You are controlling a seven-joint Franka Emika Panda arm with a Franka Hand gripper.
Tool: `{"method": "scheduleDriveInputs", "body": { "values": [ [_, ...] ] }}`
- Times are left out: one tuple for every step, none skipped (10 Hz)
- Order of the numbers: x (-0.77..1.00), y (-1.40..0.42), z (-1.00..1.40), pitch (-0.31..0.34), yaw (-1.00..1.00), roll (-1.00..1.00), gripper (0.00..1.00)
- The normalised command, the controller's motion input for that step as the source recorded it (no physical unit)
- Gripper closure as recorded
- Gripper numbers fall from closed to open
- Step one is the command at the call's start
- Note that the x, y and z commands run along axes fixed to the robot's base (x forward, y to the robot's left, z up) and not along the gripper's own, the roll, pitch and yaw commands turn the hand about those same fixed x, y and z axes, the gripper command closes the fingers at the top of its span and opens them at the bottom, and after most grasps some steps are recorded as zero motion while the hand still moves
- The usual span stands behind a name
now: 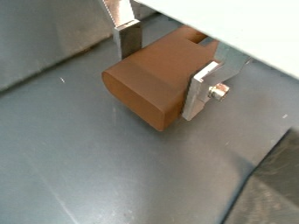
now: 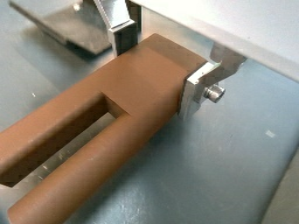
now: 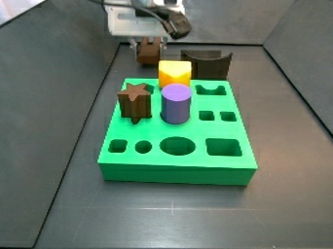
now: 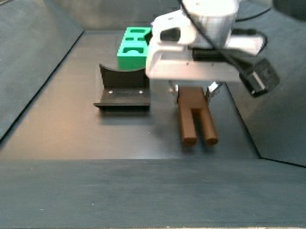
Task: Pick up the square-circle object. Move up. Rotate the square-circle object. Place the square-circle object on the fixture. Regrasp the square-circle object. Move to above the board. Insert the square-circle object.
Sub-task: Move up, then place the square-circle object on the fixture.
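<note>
**Gripper low by the table's far edge, open table around the board**

The gripper (image 4: 191, 88) sits low, fingers (image 2: 197, 90) closed on the peg (image 4: 198, 121). The fixture (image 4: 121, 90) stands just beside it, the board (image 3: 178, 136) beyond. Tall blocks on the board crowd its far half; bare table (image 3: 72, 136) runs along both side edges.

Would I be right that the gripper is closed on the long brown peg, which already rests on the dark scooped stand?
Not quite: the gripper is closed on the peg, but in a side view the peg hangs just above the floor beside the stand, not on it.
</note>
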Motion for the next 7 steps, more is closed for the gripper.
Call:
{"method": "scheduleDriveInputs", "body": {
  "values": [
    [-0.01, 0.00, 0.46, 0.064, -0.02, 0.05, 1.00],
    [-0.01, 0.00, 0.28, 0.081, -0.02, 0.07, 1.00],
    [0.00, 0.00, 1.00, 0.000, 0.00, 0.00, 1.00],
    [0.00, 0.00, 1.00, 0.010, 0.00, 0.02, 1.00],
    [-0.01, 0.00, 1.00, 0.021, 0.00, 0.03, 1.00],
    [-0.01, 0.00, 1.00, 0.045, -0.01, 0.06, 1.00],
    [-0.02, 0.00, 1.00, 0.060, -0.01, 0.08, 1.00]
  ]
}}
